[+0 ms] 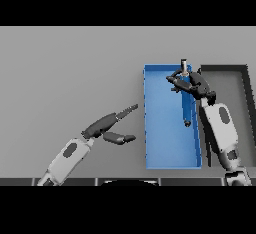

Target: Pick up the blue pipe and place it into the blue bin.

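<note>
The blue pipe (186, 109) is a slim blue tube with a dark near end. It is held roughly level over the blue bin (152, 128), which is a long open box right of the table's middle. My right hand (194, 84) is over the far part of this bin, with its fingers curled round the pipe's far end. I cannot tell whether the pipe's near end touches the bin floor. My left hand (106, 124) rests over the table to the left of the blue bin, with fingers straight and the thumb spread, holding nothing.
A dark grey bin (245, 85) stands right beside the blue bin, on its right. My right forearm (222, 128) runs over the dark grey bin. The grey table (70, 73) stretches out to the left and far side.
</note>
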### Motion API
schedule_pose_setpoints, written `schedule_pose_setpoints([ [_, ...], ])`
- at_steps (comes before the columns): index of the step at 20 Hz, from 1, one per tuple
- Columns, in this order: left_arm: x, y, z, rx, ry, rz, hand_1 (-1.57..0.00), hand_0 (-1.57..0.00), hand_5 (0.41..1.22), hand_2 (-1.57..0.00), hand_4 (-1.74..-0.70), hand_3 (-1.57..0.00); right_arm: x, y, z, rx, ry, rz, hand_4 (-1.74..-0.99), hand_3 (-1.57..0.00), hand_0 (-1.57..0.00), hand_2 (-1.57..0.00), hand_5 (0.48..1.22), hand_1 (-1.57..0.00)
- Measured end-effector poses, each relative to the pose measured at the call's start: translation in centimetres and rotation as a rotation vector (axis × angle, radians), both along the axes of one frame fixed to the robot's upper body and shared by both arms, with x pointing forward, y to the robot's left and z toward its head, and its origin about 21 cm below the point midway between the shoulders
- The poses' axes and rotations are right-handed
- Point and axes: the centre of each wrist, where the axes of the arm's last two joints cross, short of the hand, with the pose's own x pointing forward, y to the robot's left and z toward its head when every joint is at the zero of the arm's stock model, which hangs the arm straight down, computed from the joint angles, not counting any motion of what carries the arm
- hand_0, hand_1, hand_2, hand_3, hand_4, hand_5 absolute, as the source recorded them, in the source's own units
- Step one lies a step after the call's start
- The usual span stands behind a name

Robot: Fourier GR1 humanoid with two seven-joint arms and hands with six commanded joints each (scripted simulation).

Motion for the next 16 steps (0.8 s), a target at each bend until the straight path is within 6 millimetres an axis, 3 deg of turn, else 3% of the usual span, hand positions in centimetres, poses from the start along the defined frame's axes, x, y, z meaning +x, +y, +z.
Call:
schedule_pose_setpoints([
  [1,0.0,0.0,-0.2,0.01,0.008,0.004,0.0,0.0,0.474,0.0,-0.83,0.0,0.0,0.2,-0.7,-0.026,0.039,-0.01,-1.583,-1.01,-1.57,-1.57,1.199,-1.57],
  [2,0.1,0.1,0.0,0.007,0.0,0.0,0.0,0.0,0.474,0.0,-0.83,0.0,-0.1,0.3,-1.4,-0.038,0.078,-0.03,-1.534,-0.81,-1.46,-1.33,1.19,-1.38],
  [4,0.0,0.4,-0.2,0.01,0.001,-0.004,0.0,0.0,0.476,0.0,-0.83,0.0,-0.2,0.4,-2.5,-0.007,0.189,-0.064,-1.404,-0.52,-0.94,-0.85,1.159,-0.88],
  [6,-0.2,0.0,0.1,-0.007,-0.008,-0.014,0.0,0.0,0.476,0.0,-0.83,0.0,-0.2,0.3,-2.2,-0.003,0.253,-0.071,-1.302,-0.33,-0.6,-0.55,1.182,-0.57],
  [7,-0.2,0.2,0.0,0.0,-0.003,-0.006,0.0,0.0,0.477,0.0,-0.83,0.0,-0.4,0.4,-1.8,-0.006,0.269,-0.058,-1.264,-0.26,-0.48,-0.44,1.139,-0.45],
  [11,0.0,0.0,0.3,0.0,-0.003,-0.004,0.0,0.0,0.475,0.0,-0.83,0.0,-1.1,1.0,-0.8,-0.19,0.206,0.107,-1.199,-0.11,-0.2,-0.18,0.967,-0.18],
  [16,-0.3,0.0,0.5,-0.01,-0.009,-0.006,0.0,0.0,0.471,0.0,-0.83,0.0,-1.0,1.6,-0.8,-0.248,0.197,0.144,-1.196,-0.03,-0.08,-0.06,0.838,-0.06],
])
